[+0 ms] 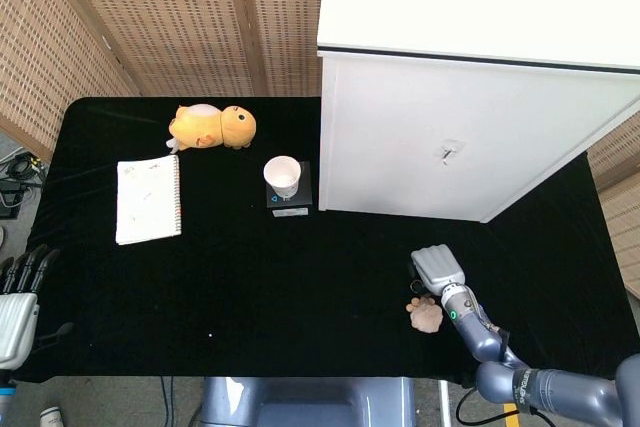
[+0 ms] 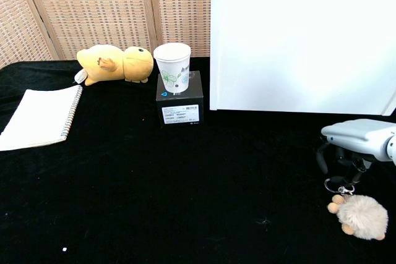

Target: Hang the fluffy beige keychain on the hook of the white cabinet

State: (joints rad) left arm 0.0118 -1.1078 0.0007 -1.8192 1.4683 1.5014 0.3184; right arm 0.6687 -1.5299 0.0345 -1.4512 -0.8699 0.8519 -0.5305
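The fluffy beige keychain point(image 1: 425, 316) point(image 2: 363, 216) lies on the black table near the front right, its metal rings point(image 2: 338, 185) pointing toward the cabinet. My right hand point(image 1: 439, 268) point(image 2: 359, 138) hovers right above those rings, palm down, with its dark fingers point(image 2: 322, 156) hanging apart around them; nothing is held. The white cabinet point(image 1: 470, 137) point(image 2: 297, 35) stands at the back right, and a small hook point(image 1: 447, 153) sticks out of its front face. My left hand point(image 1: 15, 297) rests off the table's front left corner with its fingers straight.
A yellow plush toy point(image 1: 212, 127) point(image 2: 114, 63) lies at the back. A white spiral notebook point(image 1: 148, 199) point(image 2: 38, 117) is on the left. A white paper cup point(image 1: 283, 175) point(image 2: 172, 66) stands on a small black box point(image 2: 179, 100) beside the cabinet.
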